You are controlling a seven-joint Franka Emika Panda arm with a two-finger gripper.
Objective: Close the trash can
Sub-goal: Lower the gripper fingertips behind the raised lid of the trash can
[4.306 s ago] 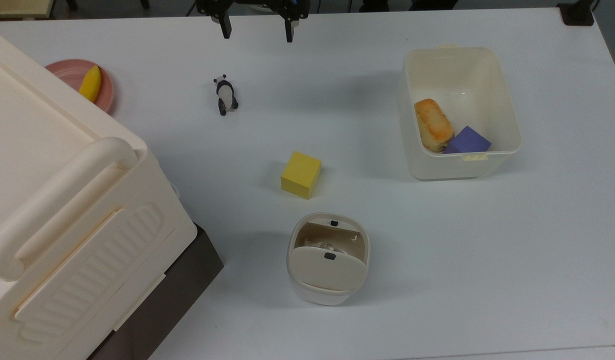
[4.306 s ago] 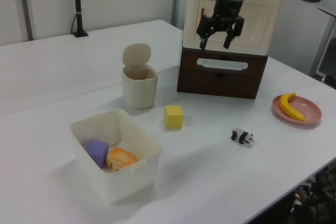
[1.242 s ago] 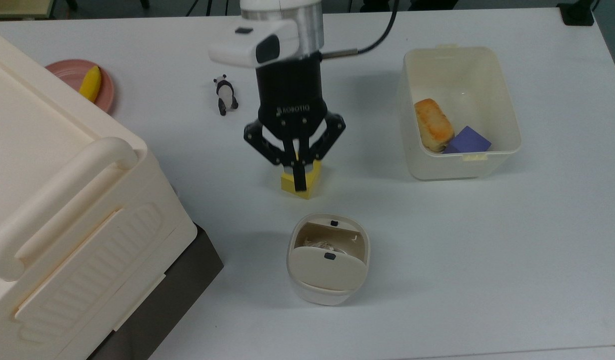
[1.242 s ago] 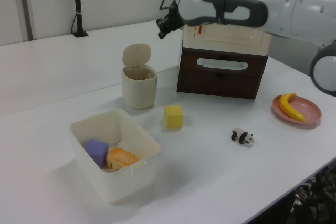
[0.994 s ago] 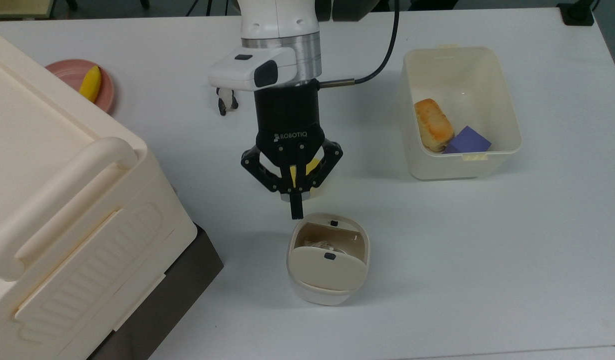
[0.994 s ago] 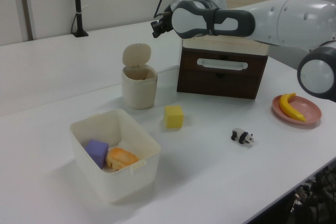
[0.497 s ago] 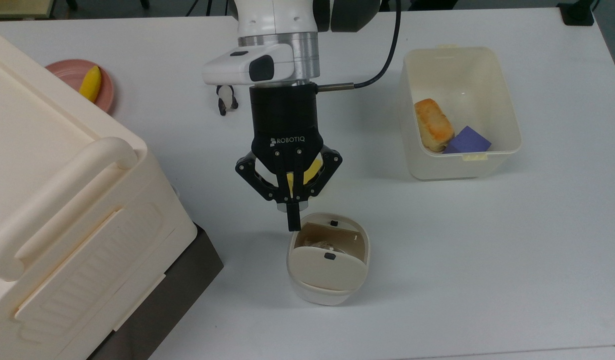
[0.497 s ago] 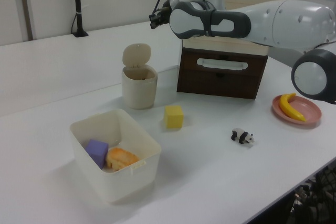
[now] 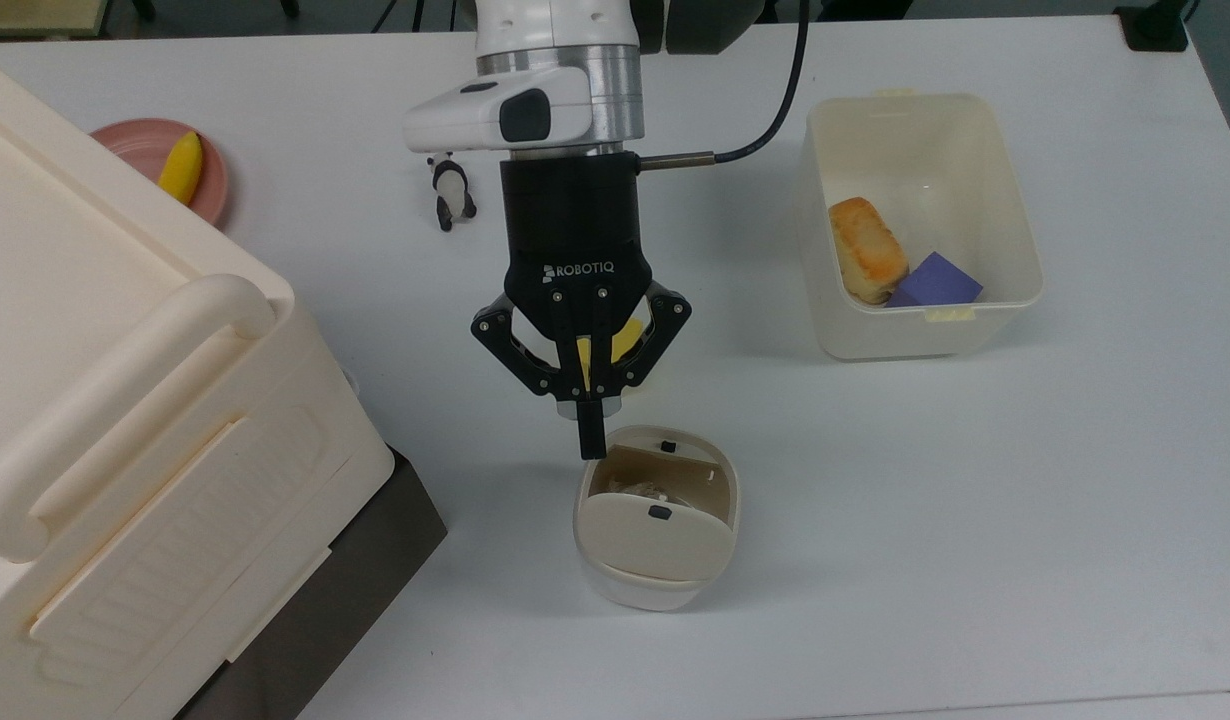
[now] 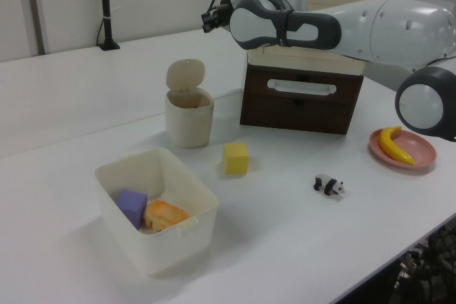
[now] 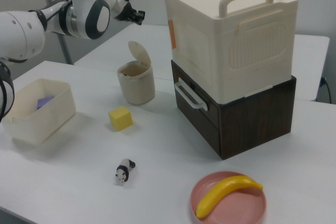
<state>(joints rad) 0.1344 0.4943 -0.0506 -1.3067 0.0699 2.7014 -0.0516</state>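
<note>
Top view, from its left: a banana (image 9: 181, 166) on a pink plate (image 9: 135, 143), a big cream box (image 9: 125, 420), then the gripper (image 9: 592, 437), fingers pressed together on nothing, above the yellow cube (image 9: 627, 338). Just below stands the trash can (image 9: 655, 580), lid (image 9: 655, 540) up. Rightmost, a cream tub (image 9: 1015, 230).

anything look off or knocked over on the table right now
No, the panda figure is standing on the table. The trash can is upright with its lid hinged up, not yet closed. The gripper, shut, is above its rim. Nothing is spilled or broken.
</note>
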